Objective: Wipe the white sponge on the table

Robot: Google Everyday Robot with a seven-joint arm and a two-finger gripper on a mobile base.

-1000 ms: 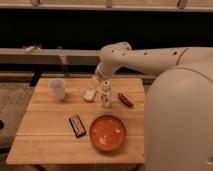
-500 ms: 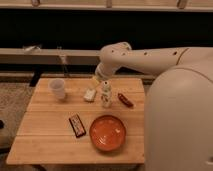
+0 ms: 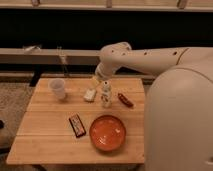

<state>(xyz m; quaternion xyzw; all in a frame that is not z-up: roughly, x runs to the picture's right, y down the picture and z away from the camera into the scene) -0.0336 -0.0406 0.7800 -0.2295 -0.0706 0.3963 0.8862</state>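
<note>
- Currently the claw (image 3: 97, 80) hangs well above and behind the sponge (image 3: 90, 94); I cannot tell whether it is apart or together.
- The sponge lies on the tabletop (image 3: 50, 135) between the cup (image 3: 57, 88) and the bottle (image 3: 105, 94), nearer the bottle.
- Best to come straight down, grip the sponge, press lightly, and sweep over bare planks away from the bottle, which looks easy to tip.

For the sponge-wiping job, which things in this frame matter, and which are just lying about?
Belongs to the job:
white sponge, toward the far side of the table
gripper, high over the far edge, well above the sponge

Just lying about:
plastic cup
small white bottle
red item
orange bowl
dark snack bar
</note>
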